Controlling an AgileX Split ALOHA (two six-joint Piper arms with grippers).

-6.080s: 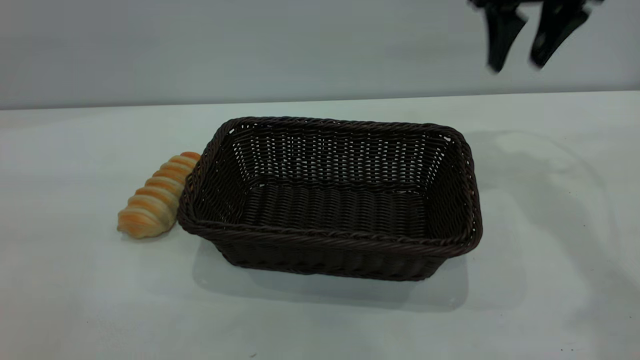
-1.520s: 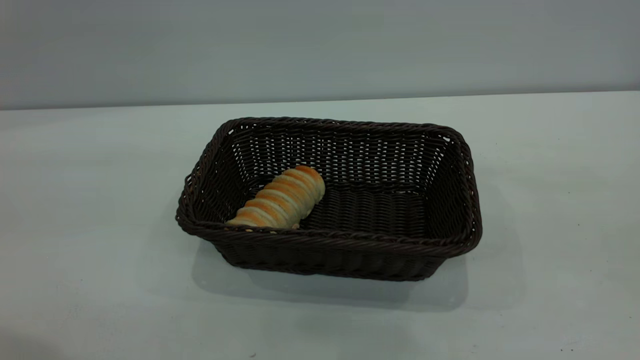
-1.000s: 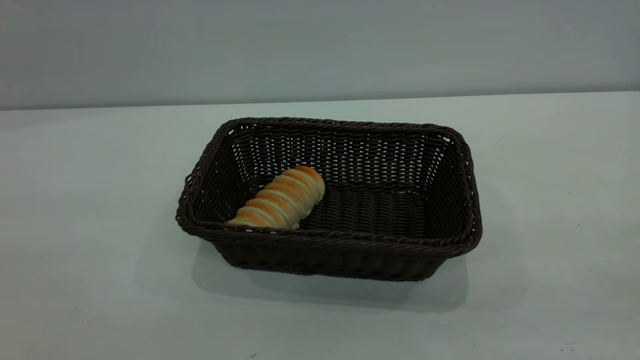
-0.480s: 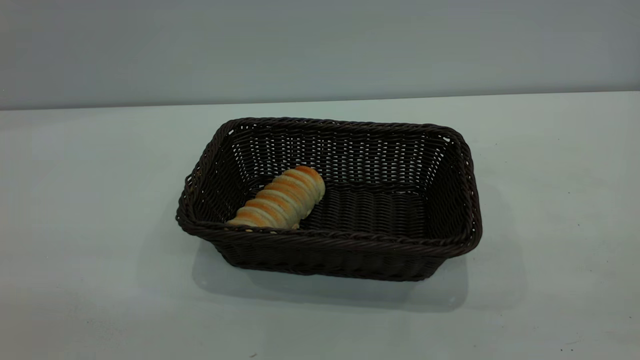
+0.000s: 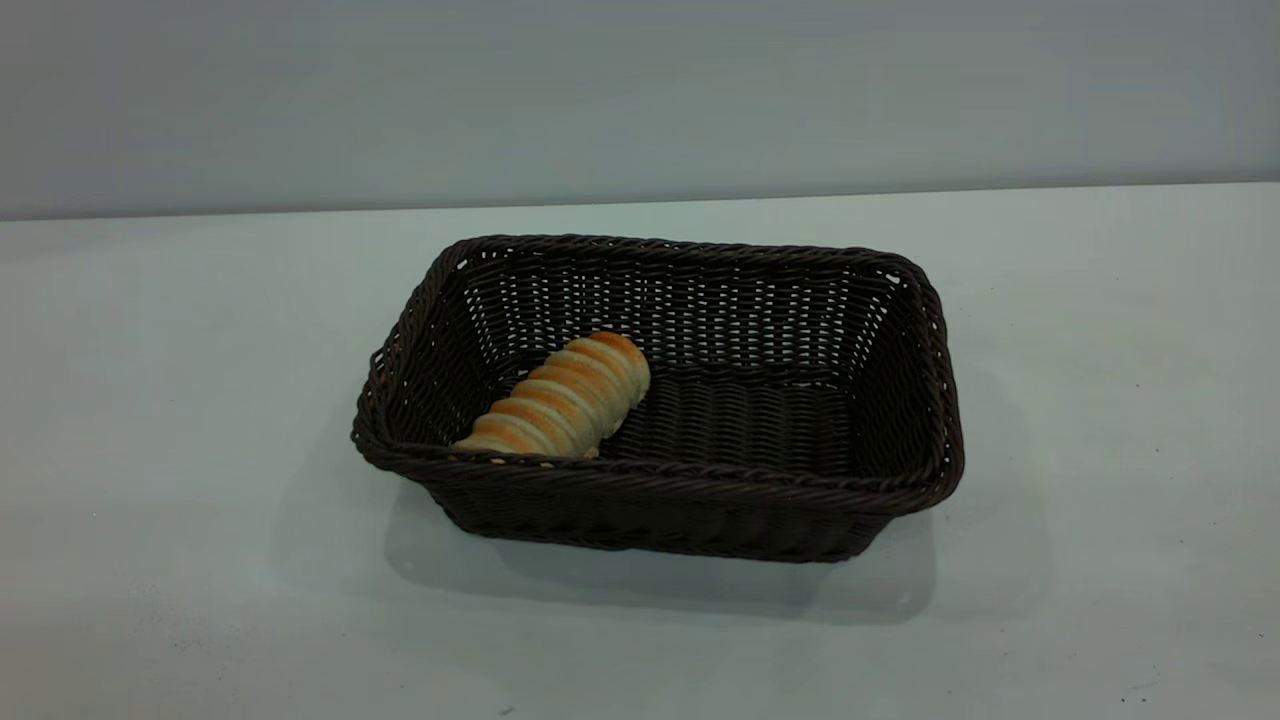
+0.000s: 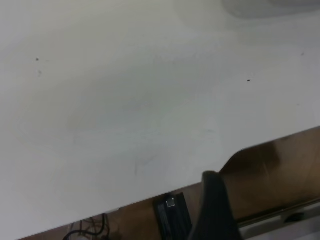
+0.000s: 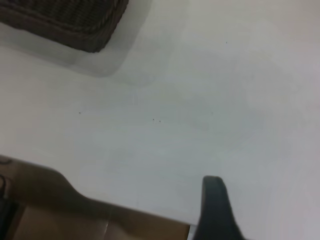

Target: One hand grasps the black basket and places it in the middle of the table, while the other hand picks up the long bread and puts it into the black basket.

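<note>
The black basket [image 5: 660, 487] stands in the middle of the white table [image 5: 150, 330]. The long bread [image 5: 560, 400] lies inside it at its left end, slanted, one end against the front wall. Neither gripper shows in the exterior view. In the left wrist view a dark part of my left gripper [image 6: 215, 210] hangs over the table's edge, far from the basket. In the right wrist view a dark part of my right gripper [image 7: 215, 210] hangs over bare table near an edge, with a corner of the basket [image 7: 65, 20] well away from it.
The table's edge [image 6: 150, 197] runs through the left wrist view, with brown floor and a black box [image 6: 172, 217] beyond it. The table's edge [image 7: 125, 205] also shows in the right wrist view. Tiny dark specks dot the tabletop.
Six seconds ago the bread lay on the table left of the basket and the right gripper hung above the back right. Now the bread is in the basket. Nothing moved in the last 1.5 seconds.
</note>
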